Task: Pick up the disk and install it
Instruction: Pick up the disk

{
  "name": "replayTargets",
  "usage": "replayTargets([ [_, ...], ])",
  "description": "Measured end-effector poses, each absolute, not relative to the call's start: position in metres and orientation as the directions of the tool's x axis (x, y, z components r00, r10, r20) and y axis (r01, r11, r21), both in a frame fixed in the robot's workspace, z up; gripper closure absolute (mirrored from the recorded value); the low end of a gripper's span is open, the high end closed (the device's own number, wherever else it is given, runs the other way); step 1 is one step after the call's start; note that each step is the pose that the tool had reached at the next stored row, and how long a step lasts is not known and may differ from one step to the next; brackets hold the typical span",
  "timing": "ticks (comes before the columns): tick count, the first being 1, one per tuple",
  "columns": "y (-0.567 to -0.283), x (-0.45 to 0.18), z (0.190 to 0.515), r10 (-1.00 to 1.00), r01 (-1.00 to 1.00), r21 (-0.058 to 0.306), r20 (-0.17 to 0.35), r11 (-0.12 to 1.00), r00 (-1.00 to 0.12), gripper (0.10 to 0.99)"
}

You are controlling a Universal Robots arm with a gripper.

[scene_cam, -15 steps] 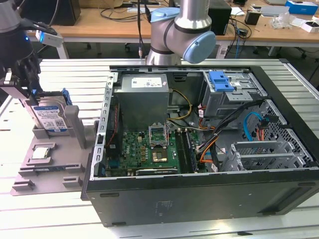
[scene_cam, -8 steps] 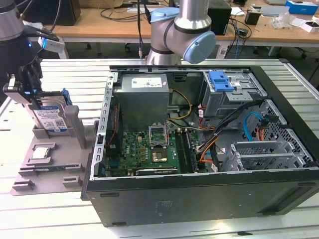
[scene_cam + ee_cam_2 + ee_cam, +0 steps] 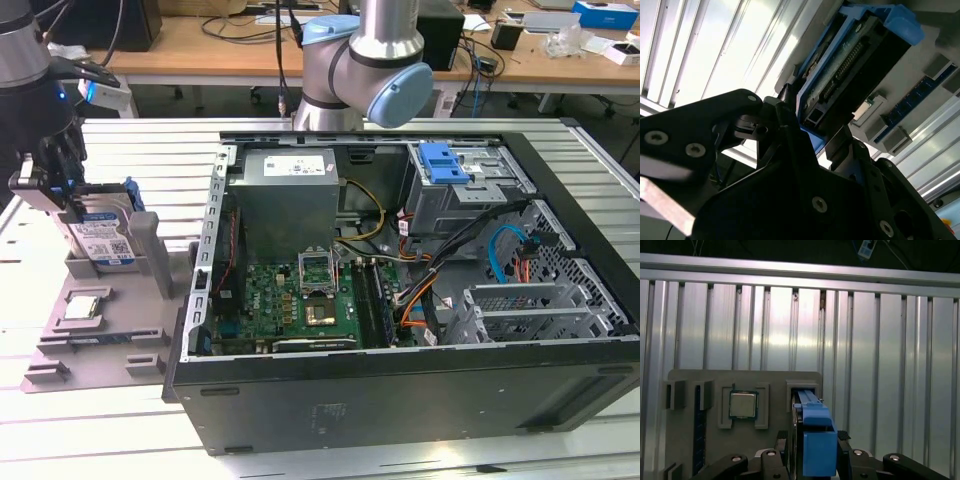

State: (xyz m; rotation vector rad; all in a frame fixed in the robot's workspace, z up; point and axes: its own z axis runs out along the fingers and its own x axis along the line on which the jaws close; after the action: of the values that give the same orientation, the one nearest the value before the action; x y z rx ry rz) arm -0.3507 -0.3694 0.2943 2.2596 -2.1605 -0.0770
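The disk (image 3: 103, 238), silver with a white-and-blue label and a blue bracket, stands on edge in a slot of the grey holder (image 3: 95, 345) at the exterior view's left. My gripper (image 3: 55, 185) comes down on the disk's upper end. In the first wrist view the black fingers (image 3: 845, 452) press against both sides of the blue bracket (image 3: 816, 432), with the gripper (image 3: 815, 452) shut on it. The second wrist view shows the disk's (image 3: 855, 60) connector edge held between the gripper's (image 3: 815, 132) jaws.
A small square processor chip (image 3: 82, 306) (image 3: 743, 405) lies in the holder beside the disk. The open computer case (image 3: 400, 400) lies at the exterior view's right, with the motherboard (image 3: 290, 300) and a grey drive cage with a blue latch (image 3: 450, 165). The ribbed metal table (image 3: 880, 365) lies beneath.
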Motion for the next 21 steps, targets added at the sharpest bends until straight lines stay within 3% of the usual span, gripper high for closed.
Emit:
replayTargets([
  [5, -0.3694, -0.3507, 0.2941, -0.999, -0.998, 0.044, -0.025, -0.045, 0.044, 0.62],
  [7, -0.3693, -0.3507, 0.294, -0.999, -0.998, 0.044, -0.026, -0.045, 0.044, 0.718],
  [21, -0.3693, -0.3507, 0.2935, -0.999, -0.998, 0.044, -0.026, -0.045, 0.044, 0.718],
])
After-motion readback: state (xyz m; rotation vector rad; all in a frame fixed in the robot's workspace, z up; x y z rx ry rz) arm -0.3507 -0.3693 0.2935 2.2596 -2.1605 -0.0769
